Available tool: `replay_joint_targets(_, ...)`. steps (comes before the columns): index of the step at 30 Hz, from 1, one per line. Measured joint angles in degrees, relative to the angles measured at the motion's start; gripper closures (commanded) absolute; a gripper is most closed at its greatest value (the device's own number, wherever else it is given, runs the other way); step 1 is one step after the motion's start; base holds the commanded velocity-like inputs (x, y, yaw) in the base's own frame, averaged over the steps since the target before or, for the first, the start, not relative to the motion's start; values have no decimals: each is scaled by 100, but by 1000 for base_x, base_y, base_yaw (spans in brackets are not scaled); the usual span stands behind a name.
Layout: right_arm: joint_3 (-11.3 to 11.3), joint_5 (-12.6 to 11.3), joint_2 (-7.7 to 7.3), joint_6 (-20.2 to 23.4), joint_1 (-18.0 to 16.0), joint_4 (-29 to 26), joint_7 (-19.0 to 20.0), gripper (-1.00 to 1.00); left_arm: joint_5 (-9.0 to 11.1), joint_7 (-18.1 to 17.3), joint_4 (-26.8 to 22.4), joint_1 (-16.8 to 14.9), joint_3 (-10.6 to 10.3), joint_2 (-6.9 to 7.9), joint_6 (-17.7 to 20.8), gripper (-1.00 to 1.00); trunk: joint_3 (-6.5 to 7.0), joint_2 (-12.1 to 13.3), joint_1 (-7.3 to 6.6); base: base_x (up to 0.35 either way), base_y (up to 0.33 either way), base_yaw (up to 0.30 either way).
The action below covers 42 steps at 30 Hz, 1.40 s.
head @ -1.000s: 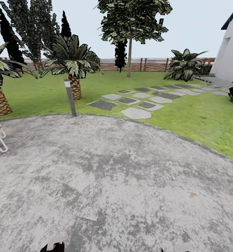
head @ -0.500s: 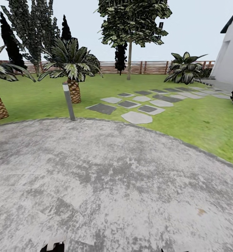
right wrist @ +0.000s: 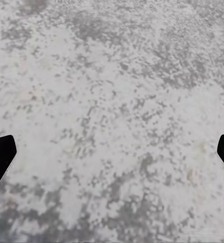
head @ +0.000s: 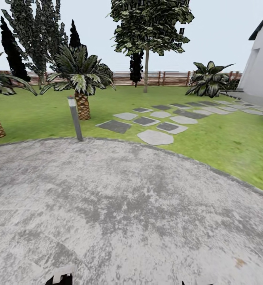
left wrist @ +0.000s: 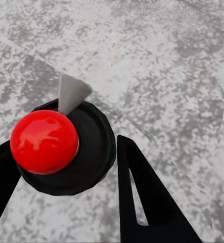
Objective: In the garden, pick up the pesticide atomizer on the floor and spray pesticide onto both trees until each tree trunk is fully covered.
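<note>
Left claw [left wrist: 66, 177] clamped around the pesticide atomizer [left wrist: 66, 147]

The atomizer's red cap is flanked by both dark fingers, apparently kept ready for spraying; the right claw [right wrist: 112, 152] is held apart over paving [head: 127, 206]. A tree trunk [head: 146, 69] is seen well beyond.

The left pincer [left wrist: 63, 177], with two flat black fingers [left wrist: 142, 202], points down and its jaws stand close on both sides of a black round body with a red ball top [left wrist: 45, 142]. The right pincer [right wrist: 112, 152] also points down, and its two black fingertips [right wrist: 0, 157] stand wide apart, holding nothing.
</note>
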Motion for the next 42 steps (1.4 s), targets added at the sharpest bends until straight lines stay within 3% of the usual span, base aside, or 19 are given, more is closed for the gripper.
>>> replay_joint_targets(16,-1,0,0,0,1,-1,-2,-100,0,0,2,2,0,0,0,100,47,0,0,339,0,-149)
replay_joint_targets(42,-3,-1,0,2,0,8,5,-100,4,0,0,-1,0,0,0,100,54,0,0,339,0,-38)
